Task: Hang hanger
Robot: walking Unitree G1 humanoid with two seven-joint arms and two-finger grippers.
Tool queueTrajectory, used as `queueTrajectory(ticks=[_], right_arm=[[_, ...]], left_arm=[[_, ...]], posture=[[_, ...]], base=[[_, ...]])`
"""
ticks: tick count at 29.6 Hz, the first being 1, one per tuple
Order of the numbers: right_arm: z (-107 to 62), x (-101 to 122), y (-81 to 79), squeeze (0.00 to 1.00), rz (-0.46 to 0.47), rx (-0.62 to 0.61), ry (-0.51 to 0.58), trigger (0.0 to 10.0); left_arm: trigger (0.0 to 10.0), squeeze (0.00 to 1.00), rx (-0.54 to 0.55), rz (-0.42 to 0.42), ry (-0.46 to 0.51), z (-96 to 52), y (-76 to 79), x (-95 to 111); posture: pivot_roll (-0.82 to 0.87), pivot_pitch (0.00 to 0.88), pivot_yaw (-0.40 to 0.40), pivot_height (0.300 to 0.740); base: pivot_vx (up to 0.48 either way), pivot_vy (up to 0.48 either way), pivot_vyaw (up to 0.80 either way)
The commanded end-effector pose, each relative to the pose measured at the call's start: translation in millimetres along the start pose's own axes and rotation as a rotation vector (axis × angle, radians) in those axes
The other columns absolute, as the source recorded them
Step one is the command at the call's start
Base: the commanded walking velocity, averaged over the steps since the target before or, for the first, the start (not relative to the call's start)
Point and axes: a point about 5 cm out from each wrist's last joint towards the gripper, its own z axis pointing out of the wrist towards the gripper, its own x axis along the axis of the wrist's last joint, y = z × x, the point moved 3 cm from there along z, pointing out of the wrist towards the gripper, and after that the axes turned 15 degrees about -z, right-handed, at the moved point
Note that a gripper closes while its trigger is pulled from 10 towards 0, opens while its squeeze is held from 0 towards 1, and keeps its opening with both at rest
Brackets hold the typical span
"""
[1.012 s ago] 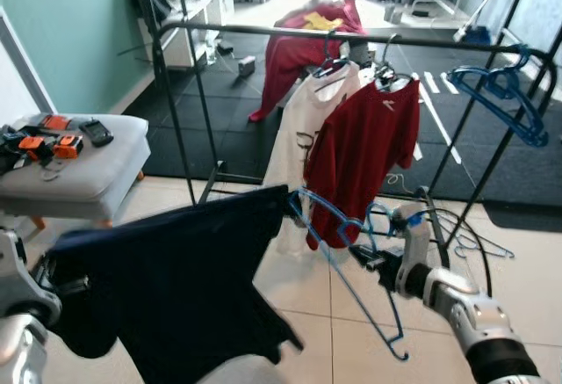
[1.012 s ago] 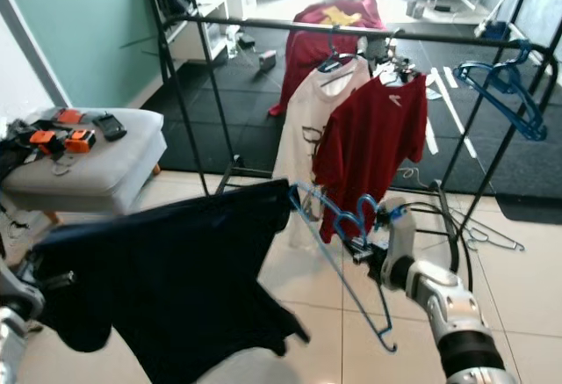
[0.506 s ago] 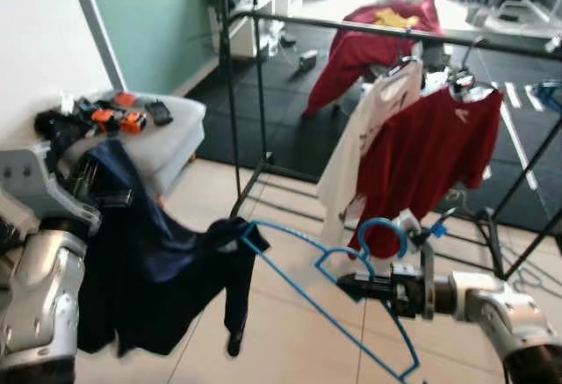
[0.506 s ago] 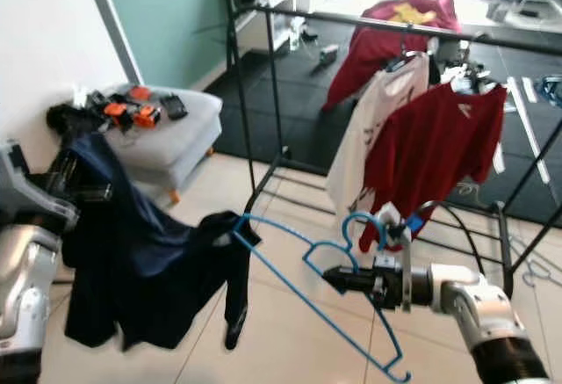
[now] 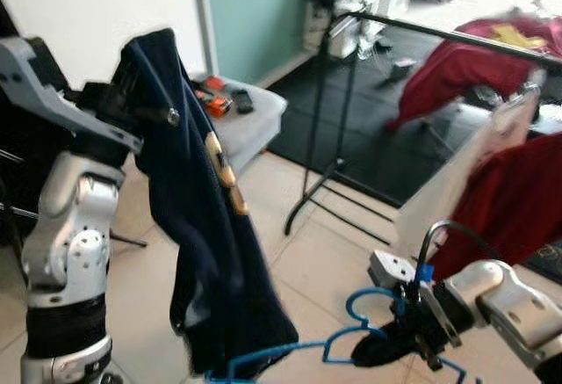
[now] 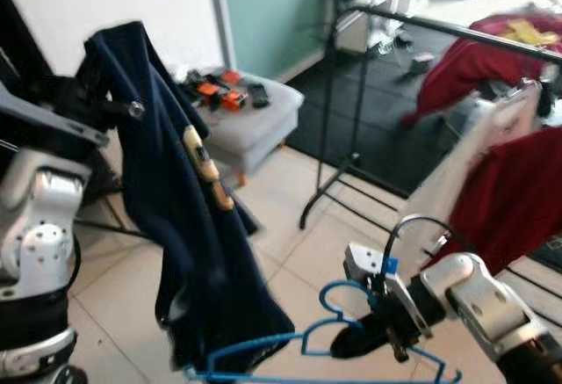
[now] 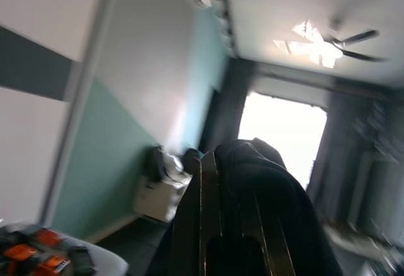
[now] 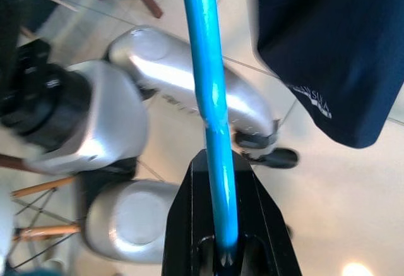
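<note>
While the right pincer (image 6: 373,336) pinches the blue hanger (image 5: 290,356), carry it away from the rack (image 5: 439,32), to the left; left pincer (image 7: 208,225) pinches the navy shirt (image 5: 211,226).

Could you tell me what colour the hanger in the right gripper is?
Bright blue hanger, clearest in the right wrist view.

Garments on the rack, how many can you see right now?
2, maybe more hidden: a red shirt at the right edge and a white shirt beside it.

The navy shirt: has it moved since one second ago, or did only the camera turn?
Yes. The navy shirt, held up by the left tool, now hangs beside the grey stool; earlier it hung spread out near the clothes rack.
</note>
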Motion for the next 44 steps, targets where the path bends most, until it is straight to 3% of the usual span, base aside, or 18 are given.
queueTrajectory(ticks=[1, 2, 5, 7, 8, 9, 13, 17, 19, 22, 24, 26, 29, 30, 31, 33, 35, 44], right_arm=[[-0.1, 1, -1.6, 0.0, 0.0, -0.008, 0.01, 10.0], [3.6, 7, -13.0, 0.0, 0.008, 0.045, 0.054, 10.0], [4.9, 10, -20.2, 0.0, 0.011, 0.076, 0.064, 10.0], [-6.6, -11, -3.9, 0.0, 0.058, -0.072, -0.064, 10.0], [-6.6, -11, -3.9, 0.0, 0.058, -0.072, -0.064, 10.0], [-16.2, -20, 7.7, 0.0, 0.072, -0.175, -0.107, 10.0], [-25.0, -27, 19.7, 0.0, 0.077, -0.285, -0.143, 10.0], [-38.1, -10, 53.8, 0.0, 0.077, -0.584, -0.007, 10.0], [-38.1, -10, 53.8, 0.0, 0.077, -0.584, -0.007, 10.0], [-37.9, 13, 69.3, 0.0, 0.073, -0.728, 0.148, 10.0], [-12.4, 52, 82.6, 0.0, 0.13, -0.878, 0.397, 10.0], [-12.4, 52, 82.6, 0.0, 0.13, -0.878, 0.397, 10.0], [22.0, 87, 76.0, 0.0, 0.21, -0.921, 0.588, 10.0], [22.0, 87, 76.0, 0.0, 0.21, -0.921, 0.588, 10.0], [41.7, 98, 66.3, 0.0, 0.247, -0.915, 0.638, 10.0], [41.7, 98, 66.3, 0.0, 0.247, -0.915, 0.638, 10.0], [54.8, 104, 60.2, 0.0, 0.22, -0.975, 0.611, 10.0], [53.9, 106, 61.0, 0.0, 0.206, -0.991, 0.617, 10.0]], left_arm=[[5.6, 0.0, 0.047, -0.032, 0.048, -1.0, -9.3, 13], [6.8, 0.0, 0.071, -0.047, 0.049, -5.4, -14.4, 15], [7.1, 0.0, 0.091, -0.014, 0.028, -10.3, -19.4, 14], [9.2, 0.0, 0.266, 0.17, -0.019, -27.6, -52.2, 15], [9.2, 0.0, 0.266, 0.17, -0.019, -27.6, -52.2, 15], [9.8, 0.0, 0.396, 0.279, -0.03, -41.4, -76.1, 21], [10.0, 0.0, 0.513, 0.353, -0.039, -56.5, -95.6, 27], [10.0, 0.0, 0.747, 0.546, -0.129, -113.5, -128.0, 29], [10.0, 0.0, 0.747, 0.546, -0.129, -113.5, -128.0, 29], [10.0, 0.0, 0.846, 0.488, -0.147, -140.9, -132.5, 21], [10.0, 0.0, 0.716, 0.398, -0.287, -145.2, -93.2, -20], [10.0, 0.0, 0.716, 0.398, -0.287, -145.2, -93.2, -20], [10.0, 0.0, 0.572, 0.283, -0.417, -148.2, -41.5, -59], [10.0, 0.0, 0.572, 0.283, -0.417, -148.2, -41.5, -59], [10.0, 0.0, 0.512, 0.196, -0.465, -151.2, -15.7, -76], [10.0, 0.0, 0.512, 0.196, -0.465, -151.2, -15.7, -76], [10.0, 0.0, 0.454, 0.11, -0.496, -158.2, 10.1, -96], [10.0, 0.0, 0.354, 0.026, -0.502, -150.6, 26.1, -112]], posture=[[-0.01, 0.04, -0.004, 0.74], [-0.01, 0.044, -0.007, 0.74], [-0.01, 0.047, -0.009, 0.74], [-0.01, 0.059, -0.013, 0.74], [-0.01, 0.059, -0.013, 0.74], [-0.01, 0.06, -0.013, 0.74], [-0.01, 0.064, -0.017, 0.74], [0.0, 0.075, -0.02, 0.74], [0.0, 0.075, -0.02, 0.74], [0.0, 0.081, -0.026, 0.74], [0.0, 0.087, -0.04, 0.74], [0.0, 0.087, -0.04, 0.74], [0.02, 0.084, -0.049, 0.74], [0.02, 0.084, -0.049, 0.74], [0.03, 0.079, -0.054, 0.74], [0.03, 0.079, -0.054, 0.74], [0.0, 0.072, -0.058, 0.74], [0.0, 0.057, -0.067, 0.74]], base=[[0.0, 0.0, 0.77], [0.0, 0.0, 0.77], [0.0, 0.0, 0.77], [0.0, 0.0, 0.78], [0.0, 0.0, 0.79], [0.0, 0.0, 0.79], [0.0, 0.0, 0.73], [0.0, 0.0, 0.62], [0.0, 0.0, 0.59], [0.0, 0.0, 0.61], [0.0, 0.0, 0.52], [0.0, 0.0, 0.43], [0.0, 0.0, 0.0], [0.0, 0.0, 0.0], [0.0, 0.0, 0.0], [0.0, 0.0, 0.0], [0.0, 0.0, 0.79], [0.0, 0.0, 0.78]])
